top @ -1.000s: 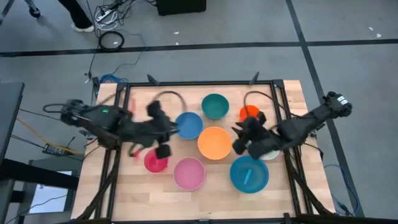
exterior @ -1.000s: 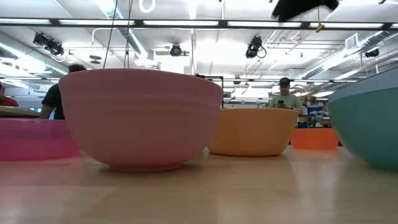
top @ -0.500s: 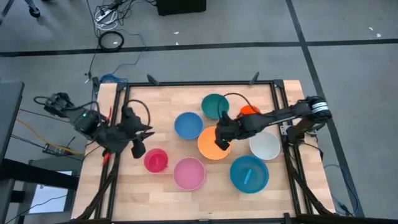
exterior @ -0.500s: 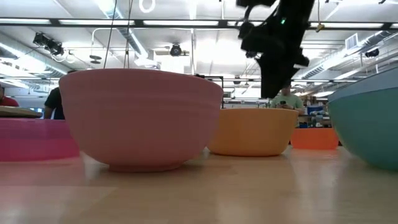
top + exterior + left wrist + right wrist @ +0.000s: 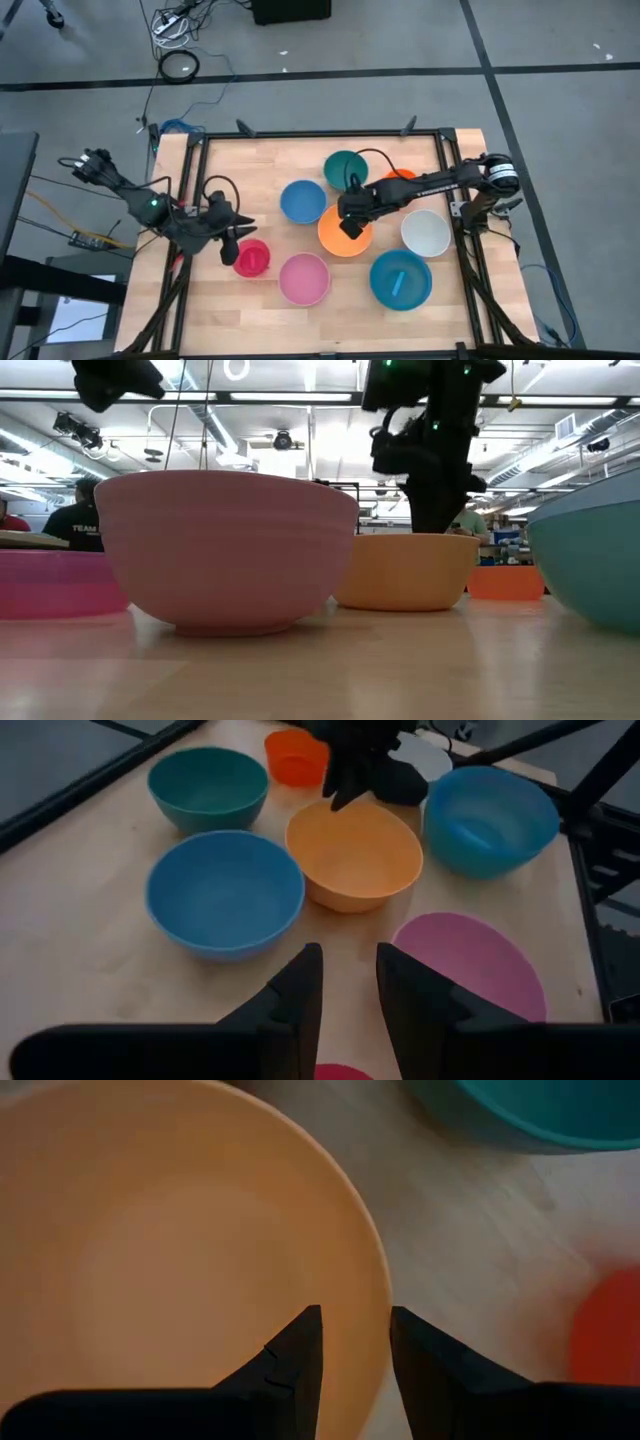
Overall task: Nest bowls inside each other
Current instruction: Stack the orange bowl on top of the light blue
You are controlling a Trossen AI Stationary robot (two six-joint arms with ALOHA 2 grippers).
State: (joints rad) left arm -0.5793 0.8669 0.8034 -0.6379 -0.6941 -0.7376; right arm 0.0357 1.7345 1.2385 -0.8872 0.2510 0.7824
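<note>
Several bowls sit upright on their bases on the wooden table: teal (image 5: 345, 170), blue (image 5: 303, 201), orange (image 5: 345, 232), small orange-red (image 5: 401, 180), white (image 5: 425, 232), light blue (image 5: 400, 280), pink (image 5: 304, 278) and small magenta-red (image 5: 251, 258). My right gripper (image 5: 350, 222) is open and points down at the orange bowl's far rim (image 5: 378, 1315). One finger is over the inside and one outside. My left gripper (image 5: 236, 246) hangs open above the table, just left of the magenta-red bowl (image 5: 340, 1072), with nothing between its fingers (image 5: 300, 1000).
Black frame rails (image 5: 190, 200) run along the table's left, far and right edges. Bare wood lies along the near edge (image 5: 330, 330) and at the far left (image 5: 240, 165). Beyond the table, people (image 5: 85, 510) stand in the room.
My right gripper has swung from near the white bowl toward the table's left and come down over the orange bowl's far rim, tipping more steeply downward. My left gripper has drawn back from beside the blue bowl toward the left edge and sunk lower. No bowl has moved.
</note>
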